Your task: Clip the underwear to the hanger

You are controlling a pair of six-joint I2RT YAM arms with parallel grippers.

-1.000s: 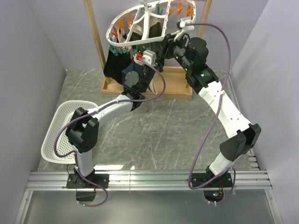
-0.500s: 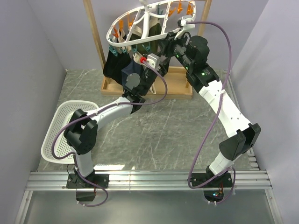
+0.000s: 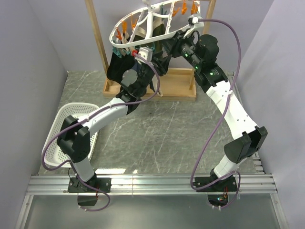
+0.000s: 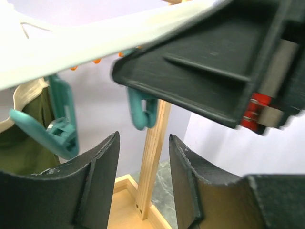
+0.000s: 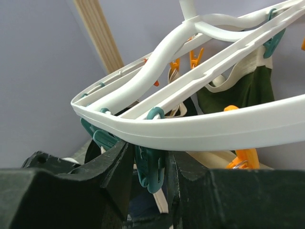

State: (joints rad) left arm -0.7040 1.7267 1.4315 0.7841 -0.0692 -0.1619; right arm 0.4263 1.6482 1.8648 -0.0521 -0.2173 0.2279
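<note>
1. The underwear (image 3: 114,67) is off the bench and hangs dark under the low end of the hanger (image 3: 150,18). I'd guess one corner is already pegged, though I can't see the actual bite.
2. My right tool (image 5: 148,153) looks pressed together on a teal peg (image 5: 150,174) on the hanger's near rim. A bit of navy with a pale band shows just below that peg.
3. My left tool (image 4: 144,143) is spread with nothing in it. It sits right under the hanger rim, next to the right tool.
4. What's left, I reckon, is to feed the waistband into that peg and let it snap shut.
5. The olive garment (image 5: 248,90) is clipped under the hanger too, but it's not my job.
</note>
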